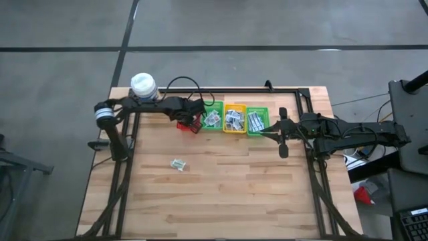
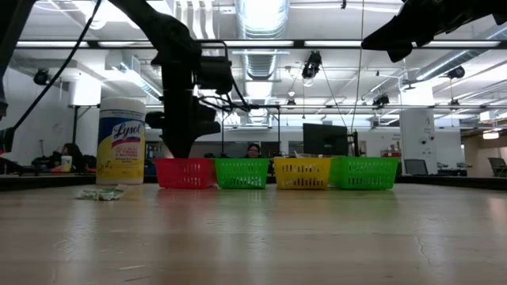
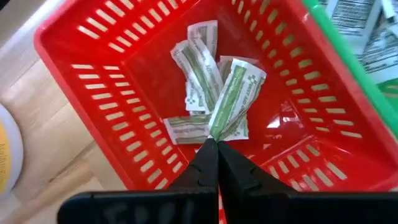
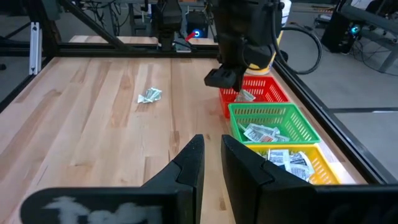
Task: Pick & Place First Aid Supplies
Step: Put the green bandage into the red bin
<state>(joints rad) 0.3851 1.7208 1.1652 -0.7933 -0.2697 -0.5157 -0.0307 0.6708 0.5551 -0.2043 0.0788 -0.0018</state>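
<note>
Two dark fingers [image 3: 214,168] of the left gripper [image 3: 213,144] are pressing tight together, and they are pinching the bottom end of a white packet with green print [image 3: 235,99]. That packet is sticking up from the tips and hanging over the inside of the red basket [image 3: 87,87]. Just past the tips, more green-print packets [image 3: 198,74] are lying on the red basket's floor, some overlapping.

Beside the red basket, the green basket [image 4: 273,134] and the yellow basket [image 4: 311,163] are sitting in a row, and both are holding white packets. One more green basket [image 1: 257,120] is sitting at the end of the row, also with packets inside.

Off on the bare wooden table [image 1: 221,187], a small loose bunch of packets [image 1: 178,164] is lying well apart from both grippers.

Over at the far end of the row, the right gripper [image 4: 211,155] is hanging in the air, away from the baskets. Its jaws are standing a little bit apart, with nothing between them.

A yellow bottle with a white cap [image 2: 121,141] is standing near the red basket.
</note>
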